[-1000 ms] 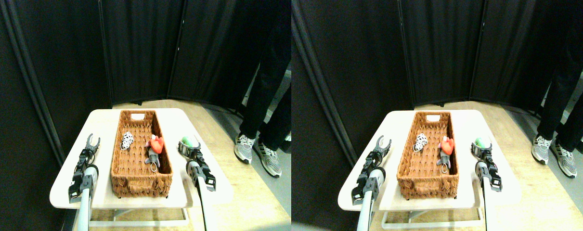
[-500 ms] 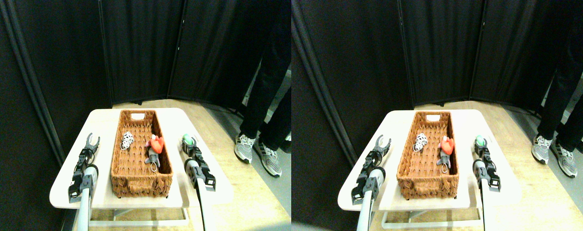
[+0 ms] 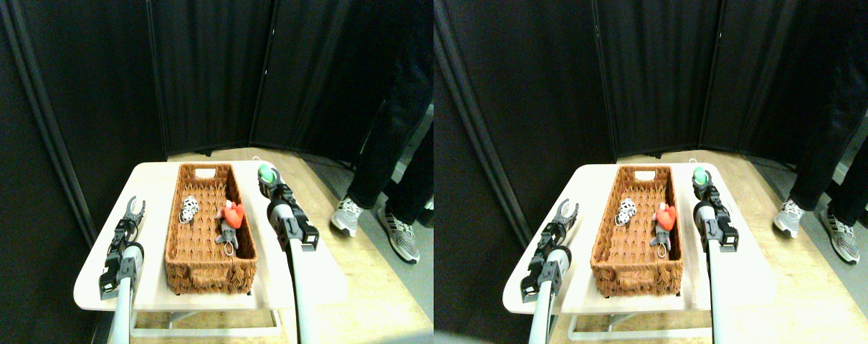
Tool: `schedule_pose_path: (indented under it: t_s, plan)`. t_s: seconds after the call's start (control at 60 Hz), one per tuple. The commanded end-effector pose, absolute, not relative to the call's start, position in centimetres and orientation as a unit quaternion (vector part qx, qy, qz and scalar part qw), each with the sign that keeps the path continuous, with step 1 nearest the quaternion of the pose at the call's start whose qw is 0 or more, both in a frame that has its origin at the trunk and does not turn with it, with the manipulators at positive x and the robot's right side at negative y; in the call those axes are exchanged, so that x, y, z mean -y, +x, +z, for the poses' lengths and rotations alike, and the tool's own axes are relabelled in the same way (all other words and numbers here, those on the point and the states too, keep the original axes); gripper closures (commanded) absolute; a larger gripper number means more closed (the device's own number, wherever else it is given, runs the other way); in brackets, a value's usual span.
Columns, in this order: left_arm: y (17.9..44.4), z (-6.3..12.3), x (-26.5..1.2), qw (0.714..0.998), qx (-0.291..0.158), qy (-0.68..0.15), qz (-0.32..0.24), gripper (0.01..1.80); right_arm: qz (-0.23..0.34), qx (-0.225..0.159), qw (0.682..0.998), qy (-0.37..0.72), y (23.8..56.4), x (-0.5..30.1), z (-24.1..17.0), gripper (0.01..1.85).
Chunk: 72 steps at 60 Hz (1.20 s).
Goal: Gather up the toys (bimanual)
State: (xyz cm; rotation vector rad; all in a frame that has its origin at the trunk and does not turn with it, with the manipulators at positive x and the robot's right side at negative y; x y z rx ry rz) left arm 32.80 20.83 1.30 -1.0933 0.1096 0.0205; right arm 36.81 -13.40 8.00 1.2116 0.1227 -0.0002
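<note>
Right gripper (image 3: 266,179) clamps the green toy (image 3: 265,173), raised beside the basket (image 3: 208,266); basket lies at its nine o'clock, long axis twelve-to-six. Left gripper (image 3: 135,208) gapes wide, empty.

white table (image 3: 154,179) | woven basket (image 3: 208,269) standing on it, lengthwise

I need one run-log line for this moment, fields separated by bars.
right claw: shut on green toy, raised beside basket | left claw: open, empty | in basket: spotted toy, red heart toy, grey toy
</note>
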Motion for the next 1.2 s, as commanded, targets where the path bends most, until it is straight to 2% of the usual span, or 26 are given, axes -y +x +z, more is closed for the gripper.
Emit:
schedule_pose_path:
  t_s: [0.017, 0.333, 0.617, 0.717, 0.833, 0.917, 1.067, 1.2]
  plan:
    - [32.8, 2.2, -20.6, 0.854, -0.03, -0.52, -0.005, 1.69, 0.04, -0.039, 0.817, 0.573, 37.0, 11.9, 9.8, 1.85]
    - [32.1, 2.0, -21.1, 0.85, -0.021, -0.527, -0.014, 1.7, 0.079, -0.061, 0.819, 0.565, 36.8, 7.7, 10.9, 1.85]
    - [31.4, 2.0, -21.4, 0.853, -0.008, -0.521, -0.01, 1.7, 0.127, -0.099, 0.797, 0.583, 36.2, 3.8, 10.5, 1.85]
    - [31.3, 2.0, -21.4, 0.848, -0.008, -0.53, -0.009, 1.7, 0.124, -0.113, 0.789, 0.591, 36.2, 3.0, 10.0, 1.85]
    - [31.3, 2.0, -21.4, 0.848, -0.007, -0.53, -0.016, 1.71, 0.136, -0.128, 0.798, 0.573, 36.3, 3.0, 9.7, 1.85]
    - [31.2, 2.0, -21.4, 0.848, -0.006, -0.529, -0.012, 1.69, 0.131, -0.143, 0.805, 0.56, 36.3, 3.7, 9.6, 1.46]
    - [31.2, 2.0, -21.5, 0.846, -0.01, -0.532, -0.016, 1.69, 0.112, -0.156, 0.798, 0.571, 36.3, 4.7, 9.5, 1.25]
    - [31.2, 2.1, -21.4, 0.853, -0.01, -0.522, -0.016, 1.68, 0.099, -0.154, 0.789, 0.586, 36.3, 5.6, 9.2, 0.95]
